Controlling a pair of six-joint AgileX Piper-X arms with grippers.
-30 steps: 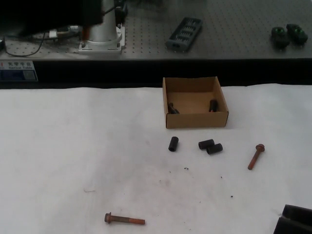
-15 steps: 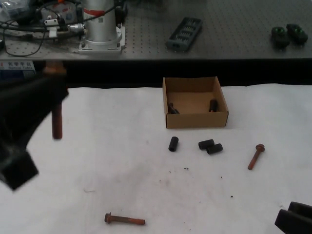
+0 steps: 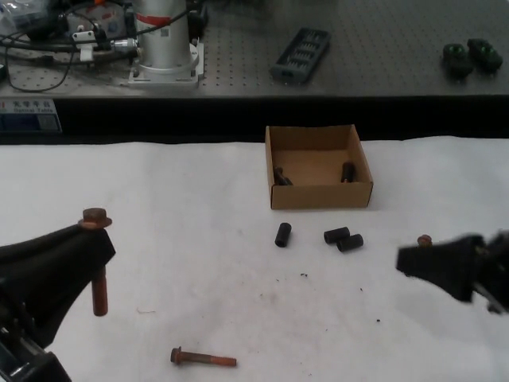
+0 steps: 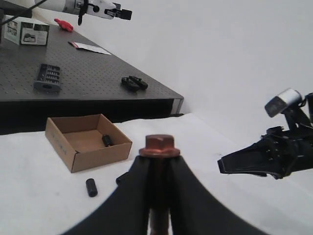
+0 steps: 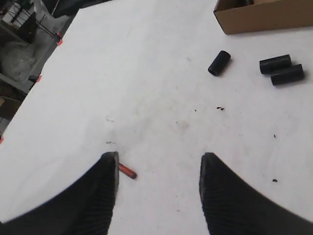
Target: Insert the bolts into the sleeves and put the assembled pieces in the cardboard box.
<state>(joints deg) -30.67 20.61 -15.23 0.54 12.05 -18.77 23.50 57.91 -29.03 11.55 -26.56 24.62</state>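
My left pincer (image 3: 97, 248) is clamped on a rust-coloured bolt (image 3: 99, 290), held upright with its hexagonal head on top, over the near left part of the white-covered table (image 3: 175, 199); in the left wrist view the two fingers close on the shank just under the head of that bolt (image 4: 157, 145). My right pincer (image 3: 407, 261) is over the right side of the table with its fingers (image 5: 105, 188) spread well apart and nothing between them; the head of a second bolt (image 3: 425, 239) shows just behind it, and in the right wrist view the tip of a third bolt pokes out beside one finger. The third bolt (image 3: 203, 359) lies flat on the table at the near edge, between the two arms. A lone black sleeve (image 3: 283, 235) lies on its side just in front of the cardboard box (image 3: 322, 196); two more sleeves (image 3: 336, 235) lie touching each other a little to its right. The box is open at the top, at the far middle of the table; two dark assembled pieces (image 3: 348, 172) rest inside, one near each side wall.
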